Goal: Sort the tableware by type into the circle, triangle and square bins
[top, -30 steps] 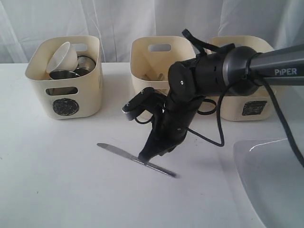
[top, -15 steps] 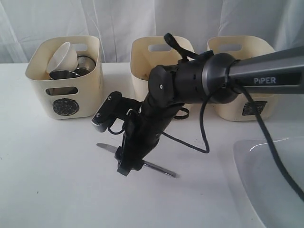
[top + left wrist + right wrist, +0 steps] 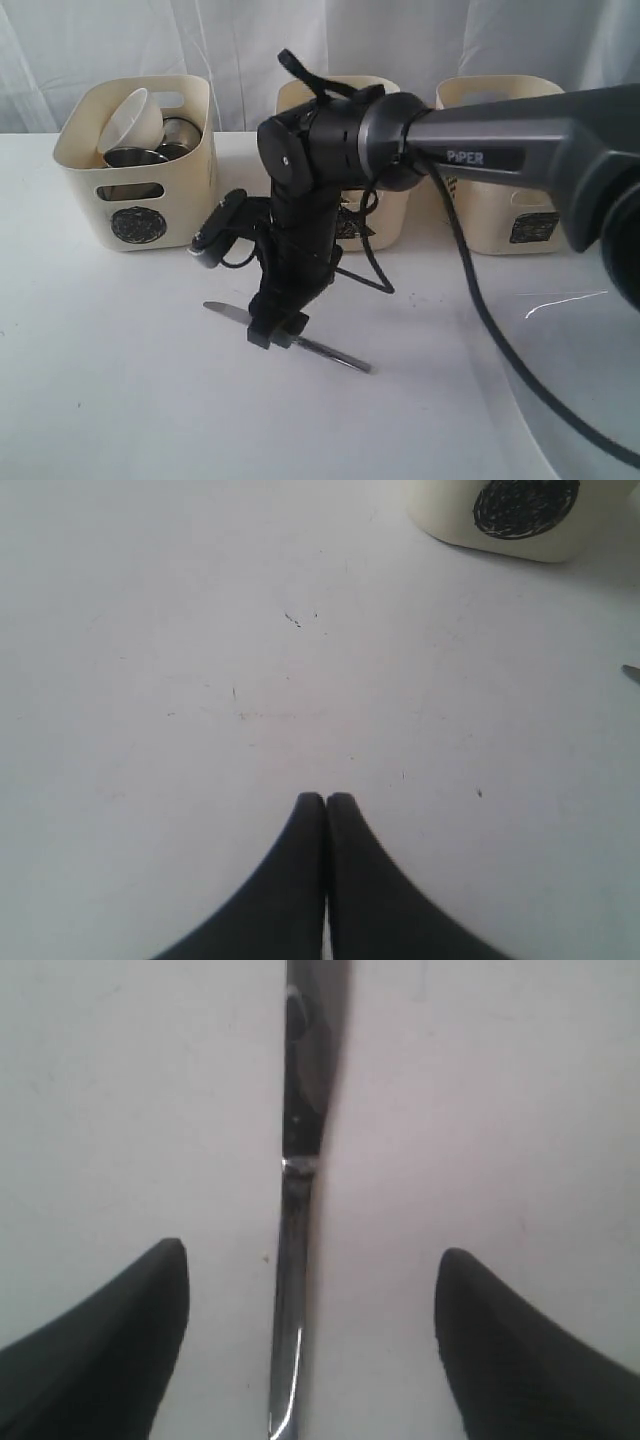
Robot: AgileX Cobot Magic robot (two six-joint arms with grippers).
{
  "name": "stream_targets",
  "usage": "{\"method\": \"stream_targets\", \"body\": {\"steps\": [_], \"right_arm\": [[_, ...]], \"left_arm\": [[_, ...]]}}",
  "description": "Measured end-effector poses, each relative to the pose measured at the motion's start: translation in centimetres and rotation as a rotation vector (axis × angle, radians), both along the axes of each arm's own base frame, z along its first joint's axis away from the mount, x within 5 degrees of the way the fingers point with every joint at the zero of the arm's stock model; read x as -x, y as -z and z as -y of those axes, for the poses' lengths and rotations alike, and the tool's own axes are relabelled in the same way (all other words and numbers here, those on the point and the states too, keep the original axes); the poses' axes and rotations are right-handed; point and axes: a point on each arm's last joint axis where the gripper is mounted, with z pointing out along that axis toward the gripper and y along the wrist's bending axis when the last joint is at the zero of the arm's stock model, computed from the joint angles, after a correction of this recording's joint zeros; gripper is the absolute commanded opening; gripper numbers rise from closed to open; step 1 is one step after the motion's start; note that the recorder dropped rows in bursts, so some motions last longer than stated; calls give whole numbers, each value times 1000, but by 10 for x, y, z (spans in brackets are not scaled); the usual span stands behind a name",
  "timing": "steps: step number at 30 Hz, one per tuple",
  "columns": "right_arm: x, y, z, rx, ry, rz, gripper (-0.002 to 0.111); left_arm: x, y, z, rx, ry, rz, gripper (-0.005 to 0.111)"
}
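A steel knife (image 3: 330, 353) lies flat on the white table, in front of the bins. My right gripper (image 3: 277, 332) reaches across the middle and hangs low over it, open. In the right wrist view the knife (image 3: 300, 1110) runs between the spread fingers (image 3: 140, 1310), untouched. The circle bin (image 3: 70, 150) at the left holds a small white bowl (image 3: 130, 118) and steel cups (image 3: 150, 155). My arm mostly hides the middle bin (image 3: 395, 215). The square bin (image 3: 500, 100) stands at the right. My left gripper (image 3: 326, 798) is shut over bare table near the circle bin (image 3: 450, 525).
The large clear plate (image 3: 580, 400) fills the table's front right corner. The right arm's cable (image 3: 480, 300) loops down between the bins and the plate. A white curtain hangs behind the bins.
The right arm has swung left and turned its wrist. Its gripper moved from the knife's right part to its middle and now straddles it.
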Motion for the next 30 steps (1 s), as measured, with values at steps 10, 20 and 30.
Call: {"method": "stream_targets", "body": {"steps": [10, 20, 30], "right_arm": [[-2, 36, -6, 9, -6, -84, 42], [-3, 46, -7, 27, -10, -118, 0], [-1, 30, -7, -16, 24, -82, 0]], "left_arm": [[0, 0, 0, 0, 0, 0, 0], [0, 0, 0, 0, 0, 0, 0], [0, 0, 0, 0, 0, 0, 0]]}}
